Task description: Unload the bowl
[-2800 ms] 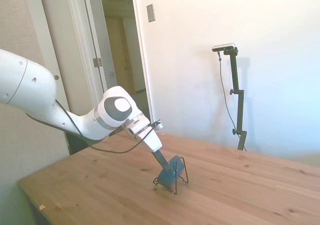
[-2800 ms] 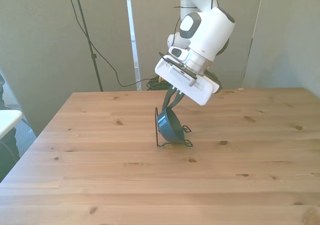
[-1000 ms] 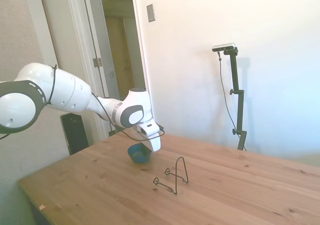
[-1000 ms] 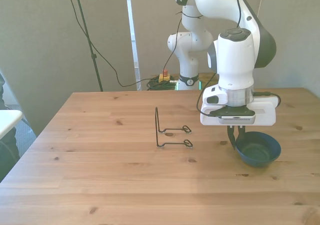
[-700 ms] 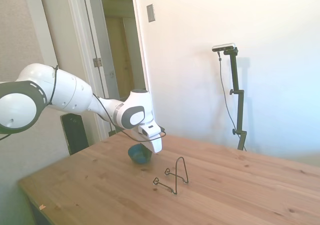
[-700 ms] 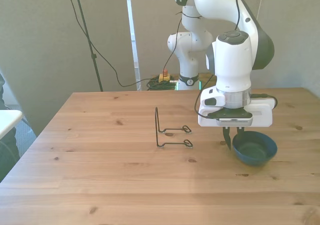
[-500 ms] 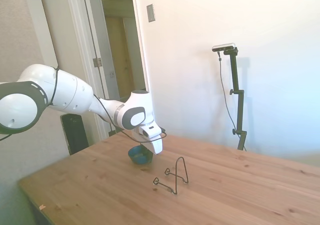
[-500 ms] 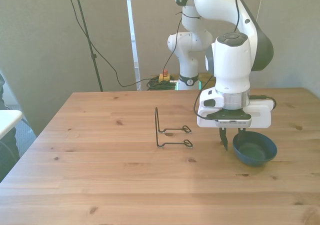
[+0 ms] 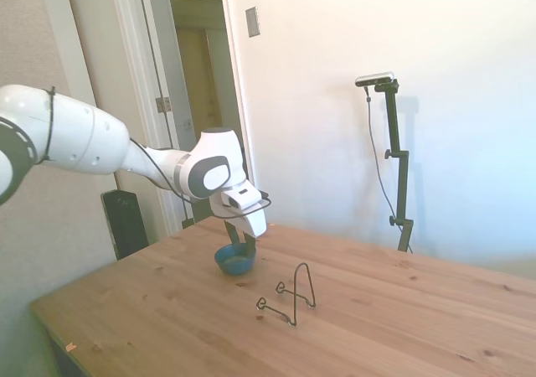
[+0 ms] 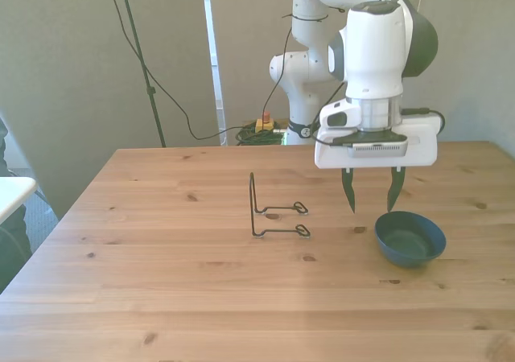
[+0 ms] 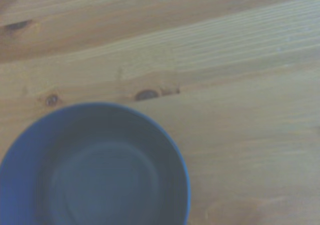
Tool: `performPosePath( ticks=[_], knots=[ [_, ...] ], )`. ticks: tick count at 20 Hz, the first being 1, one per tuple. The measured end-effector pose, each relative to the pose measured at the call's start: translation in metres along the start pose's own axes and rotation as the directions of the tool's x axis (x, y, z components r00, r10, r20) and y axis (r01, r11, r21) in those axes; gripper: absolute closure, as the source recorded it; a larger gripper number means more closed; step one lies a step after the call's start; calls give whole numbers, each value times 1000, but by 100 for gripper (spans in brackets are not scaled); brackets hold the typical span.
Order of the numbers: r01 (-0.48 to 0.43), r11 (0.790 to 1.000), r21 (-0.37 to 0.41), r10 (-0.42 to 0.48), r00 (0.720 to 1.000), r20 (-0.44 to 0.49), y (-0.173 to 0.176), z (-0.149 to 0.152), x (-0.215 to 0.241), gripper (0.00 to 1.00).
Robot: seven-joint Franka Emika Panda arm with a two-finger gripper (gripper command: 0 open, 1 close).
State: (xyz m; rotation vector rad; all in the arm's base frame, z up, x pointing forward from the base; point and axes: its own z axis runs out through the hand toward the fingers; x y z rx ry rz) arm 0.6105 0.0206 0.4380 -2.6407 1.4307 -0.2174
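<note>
- The teal bowl [image 10: 409,238] sits upright on the table [image 10: 161,281], at 3 o'clock from the wire rack [image 10: 273,209].
- It looks rigid, glossy, probably slippery; the rim suits a pinch.
- The gripper [image 10: 372,191] hangs above, released, empty.

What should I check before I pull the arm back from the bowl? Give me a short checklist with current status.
1. Bowl out of the wire rack: ok, it sits apart from it toward the front view's right.
2. Bowl upright and flat on the table: ok, opening faces up.
3. Gripper released: ok, the fingers are spread and hold nothing.
4. Fingertips clear of the bowl rim: ok, they hang above it in the front view.
5. Rack upright: ok, nothing on it.
6. Bowl undamaged: looks ok; no chips or cracks show.
</note>
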Motion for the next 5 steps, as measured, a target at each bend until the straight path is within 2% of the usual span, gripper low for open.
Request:
performPosePath(
  ticks=[5],
  knots=[
    [91, 995, -33, -92, 996, -9, 38, -26, -45, 0]
  ],
)
